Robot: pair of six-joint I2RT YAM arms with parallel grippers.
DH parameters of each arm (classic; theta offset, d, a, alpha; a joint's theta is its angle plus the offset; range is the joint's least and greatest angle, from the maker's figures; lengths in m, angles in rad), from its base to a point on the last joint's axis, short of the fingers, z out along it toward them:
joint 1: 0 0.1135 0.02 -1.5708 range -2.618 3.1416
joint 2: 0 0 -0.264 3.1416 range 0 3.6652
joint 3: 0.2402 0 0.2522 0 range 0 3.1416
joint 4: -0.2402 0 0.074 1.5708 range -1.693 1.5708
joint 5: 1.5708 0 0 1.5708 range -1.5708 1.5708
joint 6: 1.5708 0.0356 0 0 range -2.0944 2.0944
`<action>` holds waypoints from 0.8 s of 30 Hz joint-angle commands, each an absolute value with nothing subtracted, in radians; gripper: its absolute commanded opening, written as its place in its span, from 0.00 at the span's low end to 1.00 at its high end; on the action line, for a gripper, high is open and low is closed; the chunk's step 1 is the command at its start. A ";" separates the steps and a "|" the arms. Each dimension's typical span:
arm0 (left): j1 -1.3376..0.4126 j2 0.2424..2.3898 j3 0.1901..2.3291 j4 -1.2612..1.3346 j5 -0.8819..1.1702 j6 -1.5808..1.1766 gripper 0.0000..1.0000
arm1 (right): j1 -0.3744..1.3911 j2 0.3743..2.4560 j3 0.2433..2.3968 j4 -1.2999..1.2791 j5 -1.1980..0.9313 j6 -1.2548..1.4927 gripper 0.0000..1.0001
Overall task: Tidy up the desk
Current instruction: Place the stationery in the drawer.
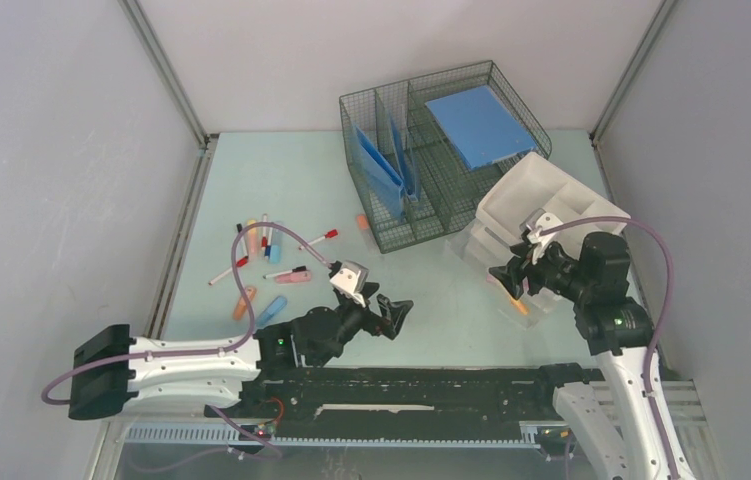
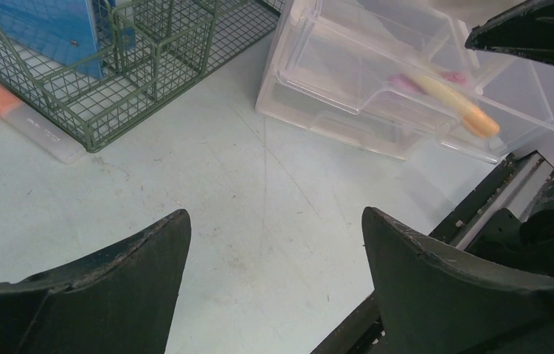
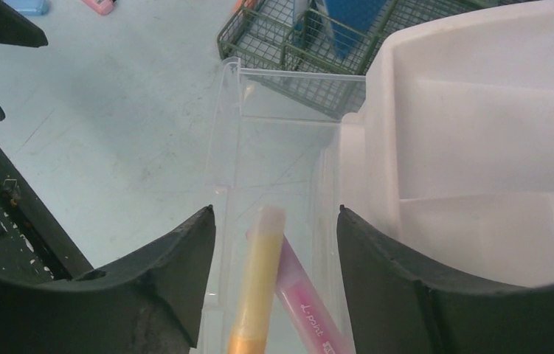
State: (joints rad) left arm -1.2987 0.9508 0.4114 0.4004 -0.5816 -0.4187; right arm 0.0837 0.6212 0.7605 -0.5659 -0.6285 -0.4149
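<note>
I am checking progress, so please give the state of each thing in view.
Left claw: open, empty.
Right claw: open, over yellow highlighter.
Clear drawer: pulled out.
Yellow highlighter: lying in that drawer.
Pink highlighter: in drawer, beside it.
Pens: scattered on desk.

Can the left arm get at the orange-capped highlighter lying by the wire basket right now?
Probably yes. The left end effector is open and empty, with bare desk between it and the highlighter. The wire basket sits close alongside it, so finger room there looks tight.
</note>
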 commanded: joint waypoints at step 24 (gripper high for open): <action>-1.134 0.856 0.380 0.277 -0.590 -0.563 0.99 | 0.074 0.566 0.783 -0.558 -0.730 -0.406 0.69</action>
